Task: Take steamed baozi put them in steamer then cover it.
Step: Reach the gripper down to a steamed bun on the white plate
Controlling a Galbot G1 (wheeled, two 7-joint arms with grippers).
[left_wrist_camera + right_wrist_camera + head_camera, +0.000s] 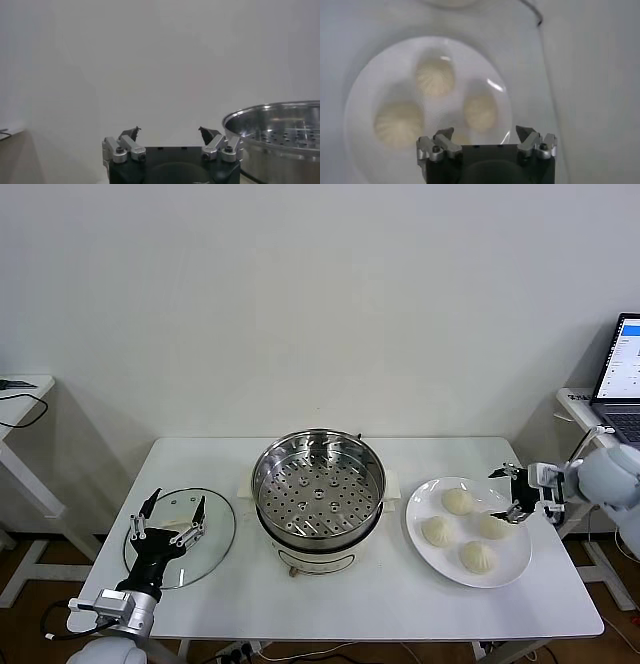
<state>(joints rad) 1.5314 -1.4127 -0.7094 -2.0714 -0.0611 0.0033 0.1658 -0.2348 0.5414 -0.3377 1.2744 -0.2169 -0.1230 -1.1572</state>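
1. Two grippers show in the head view: the left gripper (170, 518) at lower left, fingers spread wide and holding nothing, over the round clear glass cover (205, 549) lying flat on the white table (330, 599).
2. At right, the right gripper (508, 490), jaws parted and empty, hangs over the far edge of the flat white plate (510, 569) bearing four off-white domed steamed baozi (477, 557).
3. At centre stands the shiny stainless-steel steamer (318, 489), its perforated tray bare.
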